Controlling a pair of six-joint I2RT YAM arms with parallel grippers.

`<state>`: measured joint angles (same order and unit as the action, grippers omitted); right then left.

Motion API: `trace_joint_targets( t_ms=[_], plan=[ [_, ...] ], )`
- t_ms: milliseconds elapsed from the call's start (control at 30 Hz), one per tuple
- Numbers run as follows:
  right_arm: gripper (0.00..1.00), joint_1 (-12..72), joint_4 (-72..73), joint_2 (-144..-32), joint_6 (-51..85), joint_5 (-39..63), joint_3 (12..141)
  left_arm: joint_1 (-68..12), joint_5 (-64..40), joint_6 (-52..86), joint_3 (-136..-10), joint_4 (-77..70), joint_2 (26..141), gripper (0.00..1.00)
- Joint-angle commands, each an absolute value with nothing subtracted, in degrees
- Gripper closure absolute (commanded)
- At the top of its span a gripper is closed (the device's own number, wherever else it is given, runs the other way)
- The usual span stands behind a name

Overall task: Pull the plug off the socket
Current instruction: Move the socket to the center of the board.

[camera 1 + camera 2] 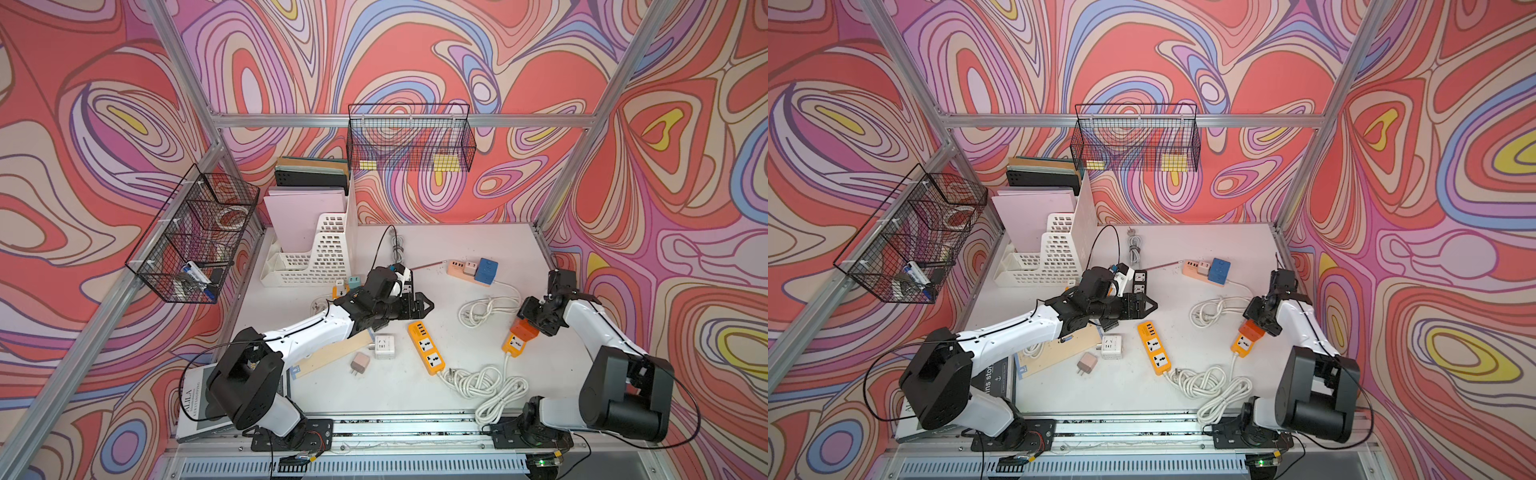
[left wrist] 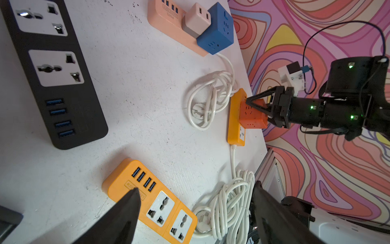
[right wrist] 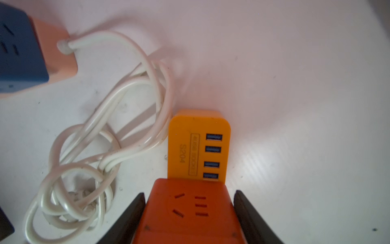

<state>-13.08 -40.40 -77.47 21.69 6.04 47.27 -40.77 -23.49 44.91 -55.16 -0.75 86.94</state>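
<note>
Orange cube plug [image 3: 190, 211] sits in the yellow power strip [image 3: 198, 145], which lies on the table [image 1: 457, 249] near its right edge. The right end effector [image 3: 189, 194] straddles the cube, with one finger at each side face. The fingers look to be at the faces or almost, but I cannot tell whether they already press. The left end effector [image 2: 195, 187] is open wide and holds nothing. It hovers above a second yellow strip [image 2: 152, 196], well apart from the plug.

To do this step well, I think the grip should first be firm on both flat faces. Then the pull should go straight away from the strip, square to its face, without twist. The strip looks light and nothing holds it down, so it may rise together with the plug; the left arm could press on it.

The right wrist view shows closely where the fingers stand at the cube, but not the rest of the strip. The left wrist view shows from the side that the cube is seated on the strip. Both top views show how far away the left arm is.
</note>
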Motion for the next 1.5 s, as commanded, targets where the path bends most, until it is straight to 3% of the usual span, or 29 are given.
trace_joint_targets(
  t_ms=[0, 300, 533, 800, 1067, 1233, 1400, 1433, 1467],
  plan=[
    [0.41, -5.47, -40.78, -74.53, 29.96, 11.7, 44.29, -40.35, -24.52, 47.76, -52.79, -4.13, 85.16, 0.11],
    [0.41, 17.3, -34.63, -77.53, 44.83, 4.94, 45.14, -40.34, -25.26, 52.39, -50.34, -7.25, 85.2, 0.12],
    [0.4, 26.58, -32.58, -84.17, 47.84, 2.01, 49.21, -40.32, -24.98, 53.88, -47.87, -8.21, 83.79, 0.12],
    [0.29, 28.66, -36.52, -87.63, 44.93, -0.85, 55.22, -40.34, -24.77, 53.41, -47.96, -6.95, 82.84, 0.12],
    [0.2, 28.67, -41.21, -70.3, 40.94, -5.71, 51.3, -40.39, -26.74, 52.72, -49.28, -6.0, 83.3, 0.13],
    [0.19, 28.62, -31.79, -59.26, 41.6, -1.69, 43.19, -40.47, -27.79, 54.73, -50.19, -10.13, 86.02, 0.14],
    [0.19, 28.64, -22.22, -60.46, 43.09, 7.32, 39.94, -40.69, -28.51, 56.09, -51.04, -10.09, 88.67, 0.15],
    [0.03, 28.61, -22.3, -61.99, 43.02, 8.71, 40.67, -40.74, -28.13, 56.29, -50.9, -9.46, 88.7, 0.15],
    [0.02, 28.72, -23.32, -63.9, 42.7, 9.58, 41.95, -40.73, -27.21, 56.27, -50.94, -7.83, 88.6, 0.15]
  ],
)
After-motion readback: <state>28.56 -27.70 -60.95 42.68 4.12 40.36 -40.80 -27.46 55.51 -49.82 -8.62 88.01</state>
